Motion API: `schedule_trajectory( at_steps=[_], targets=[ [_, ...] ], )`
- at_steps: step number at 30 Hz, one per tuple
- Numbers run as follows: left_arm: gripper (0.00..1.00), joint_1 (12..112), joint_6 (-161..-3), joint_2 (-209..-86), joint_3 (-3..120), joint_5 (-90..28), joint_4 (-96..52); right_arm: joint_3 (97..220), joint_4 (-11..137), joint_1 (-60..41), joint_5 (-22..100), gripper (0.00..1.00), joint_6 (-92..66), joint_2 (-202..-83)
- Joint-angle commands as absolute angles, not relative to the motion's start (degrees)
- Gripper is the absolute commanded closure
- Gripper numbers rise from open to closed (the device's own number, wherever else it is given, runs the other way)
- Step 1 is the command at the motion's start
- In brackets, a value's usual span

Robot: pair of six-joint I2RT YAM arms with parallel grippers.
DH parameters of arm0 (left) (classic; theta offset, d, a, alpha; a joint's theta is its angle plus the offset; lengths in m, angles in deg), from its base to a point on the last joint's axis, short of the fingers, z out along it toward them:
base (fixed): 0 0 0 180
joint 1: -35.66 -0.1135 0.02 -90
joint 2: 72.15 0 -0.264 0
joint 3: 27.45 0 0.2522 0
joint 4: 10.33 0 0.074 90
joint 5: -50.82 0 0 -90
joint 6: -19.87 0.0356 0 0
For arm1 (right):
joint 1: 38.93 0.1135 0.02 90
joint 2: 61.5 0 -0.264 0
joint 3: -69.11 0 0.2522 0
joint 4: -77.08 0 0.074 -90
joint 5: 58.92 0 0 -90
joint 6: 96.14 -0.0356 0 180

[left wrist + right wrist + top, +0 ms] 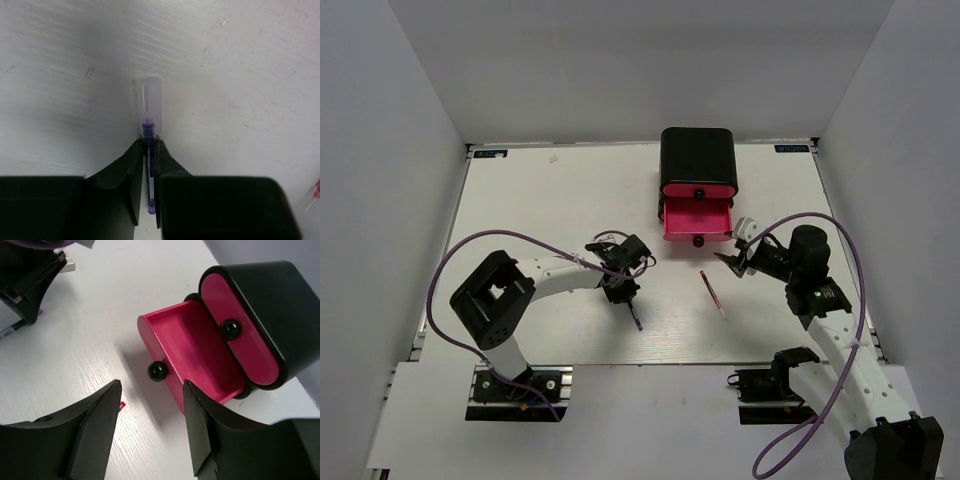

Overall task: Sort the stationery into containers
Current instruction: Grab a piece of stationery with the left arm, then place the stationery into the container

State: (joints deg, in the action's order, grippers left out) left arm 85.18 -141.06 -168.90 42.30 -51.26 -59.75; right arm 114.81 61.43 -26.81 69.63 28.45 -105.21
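**Blue pen pinched at left, drawer standing open at right**

The left claw is closed tight on a blue pen. Its two fingers clamp the dark barrel, and the clear capped end sticks out past the tips. The pen is held low over the white tabletop; I cannot tell whether the cap touches the surface. From above, this claw sits left of the middle of the tabletop, well apart from the cabinet.

The black cabinet stands at the far edge. Its lower drawer is pulled out toward the arms, and the part of its pink inside that shows is bare. The drawer above it is shut, and each has a round black knob on its front.

The right claw is spread wide and holds nothing. It hangs just in front of the open drawer, near the drawer's right corner. In its own camera, the drawer's knob shows between the two fingers.

A red pen lies on the tabletop between the two claws, in front of the open drawer and touching neither claw. A purple cable arcs over the left arm.
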Motion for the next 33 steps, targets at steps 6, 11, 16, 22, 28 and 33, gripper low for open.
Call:
schedule_trajectory(
  at_steps=[6,11,16,22,28,33],
  targets=[
    [0.99,85.9,-134.4,-171.2,41.3,-48.2,-61.6,113.5,66.2,-27.4,60.8,0.12,23.6,-103.2],
    [1.0,86.5,-129.5,-161.4,43.8,-47.6,-56.4,112.3,69.2,-27.8,51.9,0.28,18.9,-103.3],
    [1.0,86.5,-130.1,-155.7,48.4,-48.8,-51.8,112.7,70.9,-27.9,48.1,1.0,13.4,-103.4],
    [1.0,86.0,-137.6,-157.6,52.6,-48.8,-40.3,112.2,73.2,-28.8,38.7,1.0,10.0,-102.7],
    [1.0,86.0,-147.5,-168.3,64.3,-52.4,-36.6,111.5,75.2,-30.0,31.9,1.0,6.8,-102.4],
    [1.0,86.5,-155.2,-174.2,68.8,-58.4,-37.1,111.0,76.0,-30.8,31.3,1.0,6.2,-101.3]
  ],
)
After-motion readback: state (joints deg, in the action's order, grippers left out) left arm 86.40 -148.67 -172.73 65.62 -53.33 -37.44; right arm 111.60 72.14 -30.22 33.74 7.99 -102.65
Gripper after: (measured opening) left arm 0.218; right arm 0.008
